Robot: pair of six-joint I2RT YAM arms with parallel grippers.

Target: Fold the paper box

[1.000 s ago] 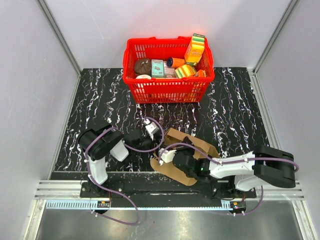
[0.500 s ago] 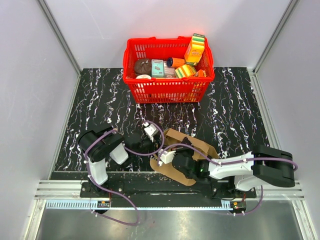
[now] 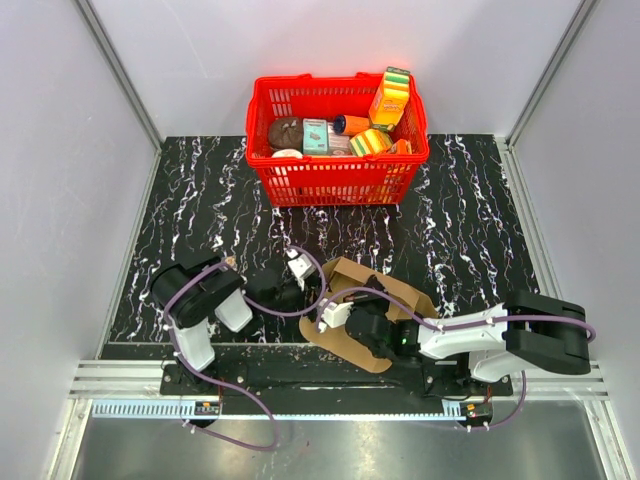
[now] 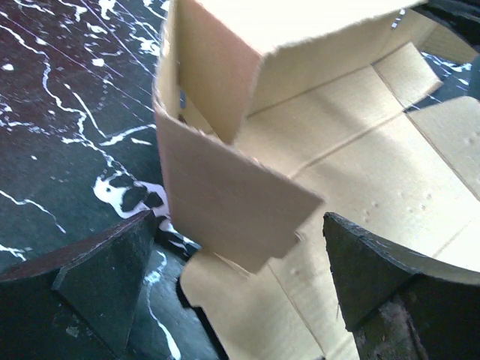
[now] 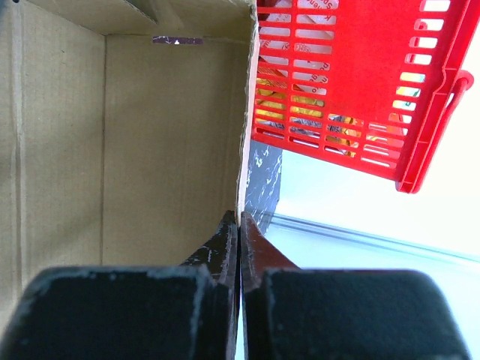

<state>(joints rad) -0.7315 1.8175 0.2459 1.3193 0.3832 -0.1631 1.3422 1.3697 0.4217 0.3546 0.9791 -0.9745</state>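
The paper box (image 3: pixel 400 293) is plain brown cardboard, partly raised, lying near the table's front edge between the two arms. In the left wrist view its left end shows as a standing wall with a loose flap (image 4: pixel 225 199) over the flat inner panel. My left gripper (image 3: pixel 298 270) is open at that end, its fingers (image 4: pixel 105 281) spread either side of the flap and touching nothing. My right gripper (image 3: pixel 335 315) is shut on the thin upper edge of a box wall (image 5: pixel 172 127), the fingertips (image 5: pixel 238 225) pinched together on it.
A red plastic basket (image 3: pixel 338 178) full of colourful packages stands at the back middle; it also fills the upper right of the right wrist view as the basket (image 5: pixel 360 82). The black marbled tabletop (image 3: pixel 200 200) is walled by white panels left and right.
My left gripper has moved slightly down and towards the box's left end, staying open. The right gripper and the box have held still.
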